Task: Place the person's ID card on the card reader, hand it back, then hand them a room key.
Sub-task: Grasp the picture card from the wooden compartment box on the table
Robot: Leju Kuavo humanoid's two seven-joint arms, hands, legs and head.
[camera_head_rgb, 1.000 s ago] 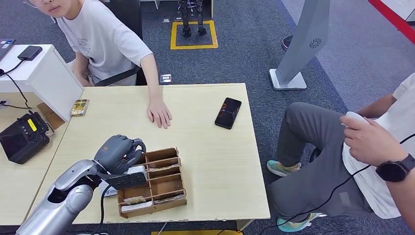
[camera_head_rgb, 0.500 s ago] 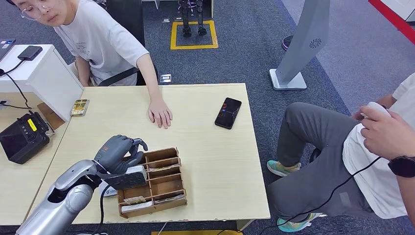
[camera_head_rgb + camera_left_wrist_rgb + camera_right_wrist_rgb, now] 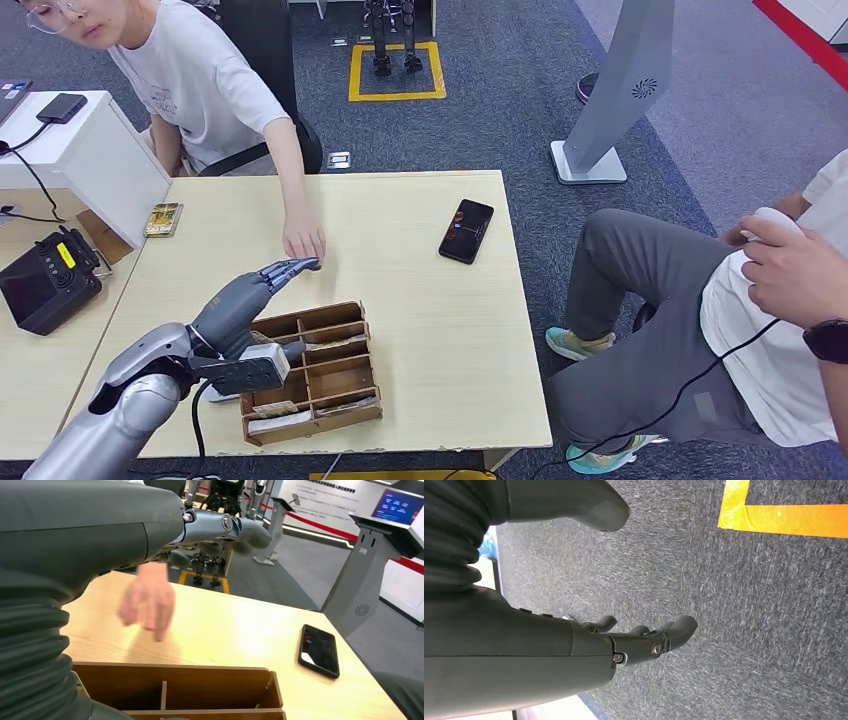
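Left hand now stretched flat toward the person's hand; no card seen between them.

On the wooden table [image 3: 420, 300], our left hand [image 3: 245, 300] has opened since a second ago: its fingers [image 3: 290, 267] now reach far, straight, together and holding nothing, over the far left corner of the wooden card box [image 3: 310, 372]. The person's hand [image 3: 303, 240] has moved left, just beyond our fingertips. We cannot make out the ID card. Our right hand [image 3: 634, 642] hangs over carpet, fingers loosely apart, empty. A phone [image 3: 466, 230] lies far right.
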